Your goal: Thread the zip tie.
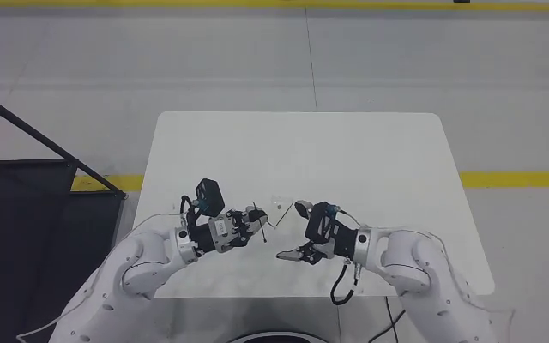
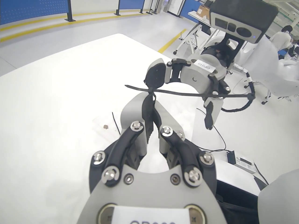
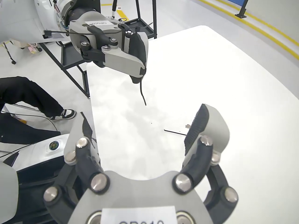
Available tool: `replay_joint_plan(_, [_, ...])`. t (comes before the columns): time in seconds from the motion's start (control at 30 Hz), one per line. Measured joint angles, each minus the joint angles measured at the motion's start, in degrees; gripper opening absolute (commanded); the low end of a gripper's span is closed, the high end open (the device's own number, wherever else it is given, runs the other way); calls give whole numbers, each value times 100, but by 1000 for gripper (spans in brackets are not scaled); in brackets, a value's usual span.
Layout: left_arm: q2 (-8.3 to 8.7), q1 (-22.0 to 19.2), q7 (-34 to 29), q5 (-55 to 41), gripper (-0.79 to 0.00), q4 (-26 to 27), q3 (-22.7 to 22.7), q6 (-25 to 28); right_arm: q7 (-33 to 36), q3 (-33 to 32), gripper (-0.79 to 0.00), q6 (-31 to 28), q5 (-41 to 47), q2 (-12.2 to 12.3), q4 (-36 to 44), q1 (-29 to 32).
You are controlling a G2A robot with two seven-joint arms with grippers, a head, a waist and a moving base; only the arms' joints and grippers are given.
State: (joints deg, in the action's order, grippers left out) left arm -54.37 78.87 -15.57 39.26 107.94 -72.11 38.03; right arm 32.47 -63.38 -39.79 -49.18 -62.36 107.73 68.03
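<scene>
A black zip tie (image 2: 177, 92) is pinched between the fingertips of my left gripper (image 2: 149, 101), which is shut on it above the white table (image 1: 343, 154). The strap runs sideways past the fingertips, and one end (image 3: 143, 95) hangs down toward the table. In the top view, the left gripper (image 1: 254, 221) sits near the table's front middle with the zip tie (image 1: 261, 225) sticking out. My right gripper (image 1: 294, 231) faces it a short gap away, open and holding nothing. From the right wrist, the right gripper (image 3: 140, 129) is spread wide, and the left gripper (image 3: 136, 79) is beyond it.
A thin loose black strip (image 3: 174, 132) and a small brown speck (image 2: 105, 126) lie on the table between the grippers. A black metal frame (image 1: 34, 197) stands off the table's left side. The far half of the table is bare white surface.
</scene>
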Motion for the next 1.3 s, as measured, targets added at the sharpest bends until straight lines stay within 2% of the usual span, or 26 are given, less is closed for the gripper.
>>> replay_joint_plan(0.27, [-22, -1, 30, 67, -785, -52, 34, 34, 251, 473, -274, 16, 516, -96, -481, -562])
replay_joint_plan(0.37, [-29, -13, 23, 63, -785, -67, 42, 37, 273, 589, -376, 44, 644, -125, -627, -711])
replay_joint_plan(0.8, [-63, -91, 13, 69, -785, -107, 61, 29, 436, 767, -643, -85, 965, -152, -902, -1001])
replay_joint_plan(0.9, [-69, -100, 3, 64, -785, -111, 61, 31, 445, 771, -773, -83, 983, -149, -913, -1016])
replay_joint_plan(1.13, [-81, -110, 1, 46, -785, -137, 53, 59, 416, 766, -785, -86, 977, -137, -909, -1014])
replay_joint_plan(1.17, [-82, -111, 3, 35, -693, -150, 48, 68, 414, 766, -785, -83, 977, -135, -909, -1012])
replay_joint_plan(1.23, [-85, -110, 6, -4, -246, -175, 41, 74, 415, 766, -785, -76, 981, -132, -910, -1012])
replay_joint_plan(1.3, [-89, -110, 4, -66, -46, -203, 30, 77, 410, 761, -785, -65, 1007, -129, -922, -1014])
